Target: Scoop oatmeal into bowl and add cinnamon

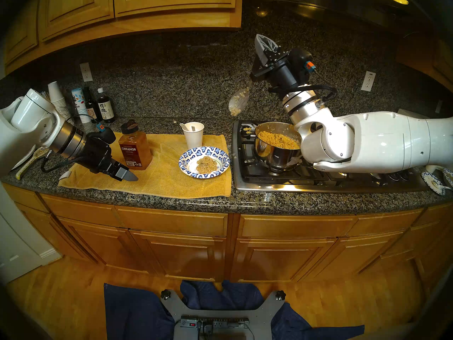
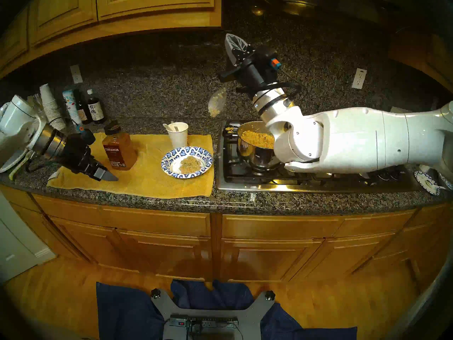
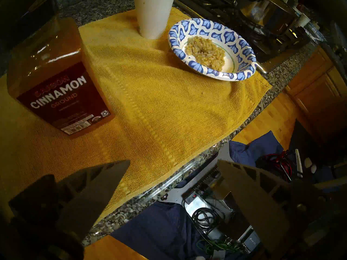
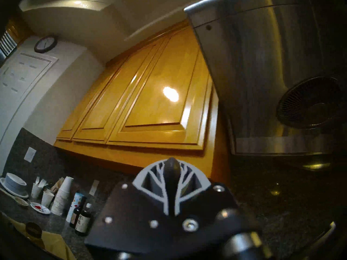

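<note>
Right now the right gripper (image 1: 263,48) is clamped on the handle of a translucent spoon (image 1: 239,102), pointing up toward the backsplash w/ the spoon hanging below it, bowl end down and smeared w/ leftover oatmeal. The spoon hangs above the cooktop's left edge, up-left of the steel pot (image 1: 278,145), which holds plenty of oatmeal (image 1: 278,138). A first portion already sits in the blue-patterned paper bowl (image 1: 221,164), on the yellow towel (image 1: 171,182) on the counter (image 1: 245,199) just left of the cooktop (image 1: 282,182).

The key relation, as I read it: the pot opening is below and right of the spoon tip, the paper bowl below and left, so a second scoop means swinging right and down, tip first.

The left gripper (image 1: 126,174) hovers low over the towel, jaws wide and empty. The cinnamon jar (image 1: 134,148) stands upright just beyond it, long axis vertical, black cap on. It's far nearer the left arm than the right, so the left looks the obvious one for the cinnamon. A white paper cup (image 1: 194,134) stands just behind the paper bowl, w/ little clearance for a tilted jar.
</note>
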You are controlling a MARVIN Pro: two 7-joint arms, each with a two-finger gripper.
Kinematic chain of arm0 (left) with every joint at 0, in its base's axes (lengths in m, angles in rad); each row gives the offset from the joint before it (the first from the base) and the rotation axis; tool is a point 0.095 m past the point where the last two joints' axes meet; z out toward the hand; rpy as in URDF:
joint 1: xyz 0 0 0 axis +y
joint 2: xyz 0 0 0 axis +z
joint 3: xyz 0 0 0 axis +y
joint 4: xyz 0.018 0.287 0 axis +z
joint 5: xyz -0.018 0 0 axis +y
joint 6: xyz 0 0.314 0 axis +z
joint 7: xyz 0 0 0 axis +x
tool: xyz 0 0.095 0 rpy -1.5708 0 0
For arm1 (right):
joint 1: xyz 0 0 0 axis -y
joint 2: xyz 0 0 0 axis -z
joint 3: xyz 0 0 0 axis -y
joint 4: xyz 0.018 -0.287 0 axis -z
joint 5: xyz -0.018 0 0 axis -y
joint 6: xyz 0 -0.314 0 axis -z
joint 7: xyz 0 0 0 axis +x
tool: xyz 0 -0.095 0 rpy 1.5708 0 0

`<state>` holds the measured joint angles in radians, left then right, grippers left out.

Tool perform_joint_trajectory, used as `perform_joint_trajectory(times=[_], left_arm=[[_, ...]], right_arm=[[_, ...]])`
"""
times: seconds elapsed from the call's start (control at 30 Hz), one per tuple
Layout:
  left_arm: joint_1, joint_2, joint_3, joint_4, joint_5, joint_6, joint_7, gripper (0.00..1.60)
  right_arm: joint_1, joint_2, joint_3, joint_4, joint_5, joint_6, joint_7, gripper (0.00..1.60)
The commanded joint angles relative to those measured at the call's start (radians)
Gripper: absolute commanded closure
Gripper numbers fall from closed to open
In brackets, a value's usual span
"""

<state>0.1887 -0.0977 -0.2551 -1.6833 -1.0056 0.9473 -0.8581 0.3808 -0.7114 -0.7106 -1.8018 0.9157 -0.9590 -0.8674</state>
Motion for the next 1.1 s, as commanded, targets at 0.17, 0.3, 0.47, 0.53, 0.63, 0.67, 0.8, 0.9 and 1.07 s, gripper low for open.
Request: perform_joint_trajectory(times=[0.17, 0.3, 0.47, 0.53, 0.63, 0.67, 0.8, 0.9, 1.07], left_arm=[[-0.028, -0.002, -0.027, 0.002, -0.001, -0.002, 0.001, 0.0], [-0.029, -0.002, -0.027, 0.002, -0.001, -0.001, 0.001, 0.0], [-0.029, -0.002, -0.028, 0.002, -0.001, -0.001, 0.001, 0.0], [-0.03, -0.002, -0.028, 0.002, -0.001, -0.001, 0.001, 0.0], [-0.03, -0.002, -0.028, 0.002, -0.001, -0.001, 0.001, 0.0], [-0.03, -0.002, -0.028, 0.002, -0.001, -0.001, 0.001, 0.0], [-0.03, -0.002, -0.029, 0.002, -0.001, 0.0, 0.001, 0.0], [-0.03, -0.002, -0.029, 0.002, -0.001, 0.0, 0.001, 0.0], [-0.03, -0.002, -0.029, 0.002, -0.001, 0.0, 0.001, 0.0]], right_arm=[[0.023, 0.161, 0.043, 0.071, 0.014, -0.001, -0.105, 1.6], [0.015, 0.212, 0.047, 0.062, 0.007, -0.001, -0.111, 1.6], [-0.01, 0.249, 0.04, 0.058, 0.003, -0.001, -0.091, 1.6], [-0.022, 0.277, 0.041, 0.043, -0.009, -0.001, -0.102, 1.6], [-0.04, 0.299, 0.042, 0.029, -0.02, -0.001, -0.096, 1.6], [-0.046, 0.301, 0.042, 0.025, -0.024, -0.001, -0.101, 1.6], [-0.068, 0.311, 0.047, 0.007, -0.046, -0.001, -0.106, 1.6], [-0.085, 0.312, 0.049, 0.003, -0.057, -0.001, -0.106, 1.6], [-0.111, 0.309, 0.056, -0.004, -0.092, -0.001, -0.106, 1.6]])
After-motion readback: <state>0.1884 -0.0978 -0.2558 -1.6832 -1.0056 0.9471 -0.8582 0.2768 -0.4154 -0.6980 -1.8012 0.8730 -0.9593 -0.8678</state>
